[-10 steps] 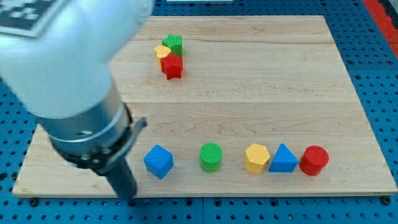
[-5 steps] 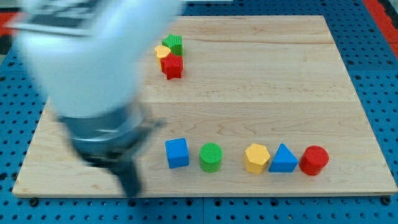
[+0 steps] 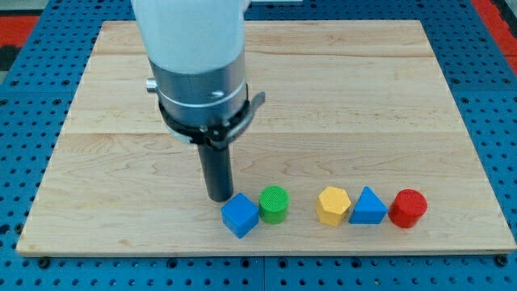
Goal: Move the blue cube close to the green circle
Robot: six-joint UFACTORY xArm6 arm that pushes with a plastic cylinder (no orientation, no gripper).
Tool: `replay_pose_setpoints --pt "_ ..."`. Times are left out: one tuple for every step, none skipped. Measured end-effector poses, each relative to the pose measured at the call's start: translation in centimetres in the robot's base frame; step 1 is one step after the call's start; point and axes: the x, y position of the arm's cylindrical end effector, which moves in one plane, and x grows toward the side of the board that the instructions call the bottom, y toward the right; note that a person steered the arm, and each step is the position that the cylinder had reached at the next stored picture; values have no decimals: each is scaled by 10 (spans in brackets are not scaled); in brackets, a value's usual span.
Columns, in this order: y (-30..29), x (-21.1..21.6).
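Note:
The blue cube point(image 3: 241, 215) lies near the board's bottom edge, turned cornerwise, touching the left side of the green circle point(image 3: 274, 204). My tip point(image 3: 219, 196) stands just above and to the left of the blue cube, very close to its upper left corner. The rod rises straight up from there into the arm's grey and white body, which fills the view's top centre.
To the right of the green circle, in a row, stand a yellow hexagon point(image 3: 333, 205), a blue triangle point(image 3: 368, 207) and a red cylinder point(image 3: 408, 208). The arm's body hides the blocks near the board's top left. The wooden board point(image 3: 363, 105) lies on a blue pegboard.
The arm swung from the view's left to the centre. The blue cube slid right, rotated, and now touches the green circle. My tip moved from the board's bottom left to beside the cube.

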Motion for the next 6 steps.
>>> replay_pose_setpoints --pt "1 -42" --pt "-64 40" --pt "-80 83" --pt "11 82" --pt "111 82" --pt "107 83"
